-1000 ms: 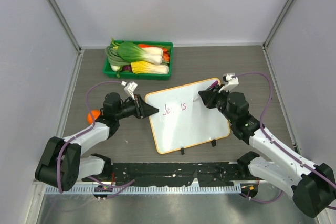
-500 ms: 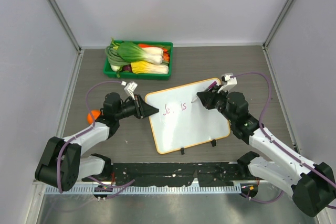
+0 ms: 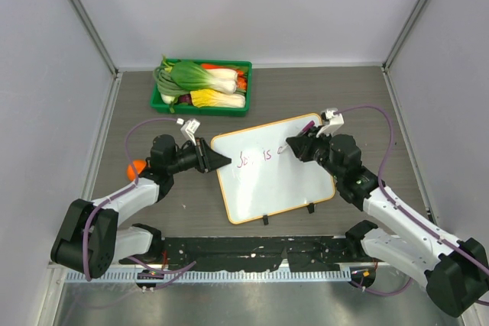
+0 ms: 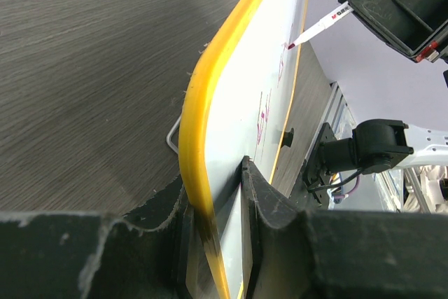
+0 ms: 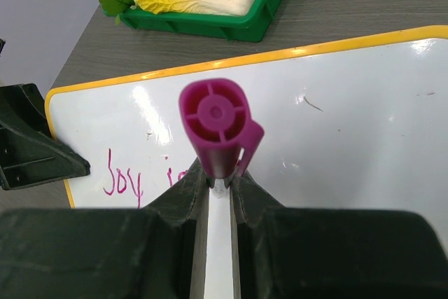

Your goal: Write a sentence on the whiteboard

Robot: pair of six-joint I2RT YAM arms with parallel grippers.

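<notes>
Barely crept the right hand [image 5: 217,178], gripping the purple marker pen [image 5: 215,113]; overpressing could have twisted the glossy yellow-rimmed white whiteboard [image 3: 283,181] from the narrow pinch of the left hand [image 4: 215,187].

1 glossy white rectangular whiteboard [image 3: 275,185] w/ orange-yellow rim; 2 small black feet [image 3: 265,220] on its near edge. 2 purple-pink handwritten words [image 3: 254,157] + 1 part stroke. 1 white marker [image 5: 215,113] w/ magenta cap. 1 green plastic tray [image 3: 200,111]; veg [image 3: 206,78] inside overlap, several, exact no. unclear. 1 small orange object [image 3: 136,167]. 2 black grippers: left gripper [image 3: 226,161], right gripper [image 3: 291,146].
</notes>
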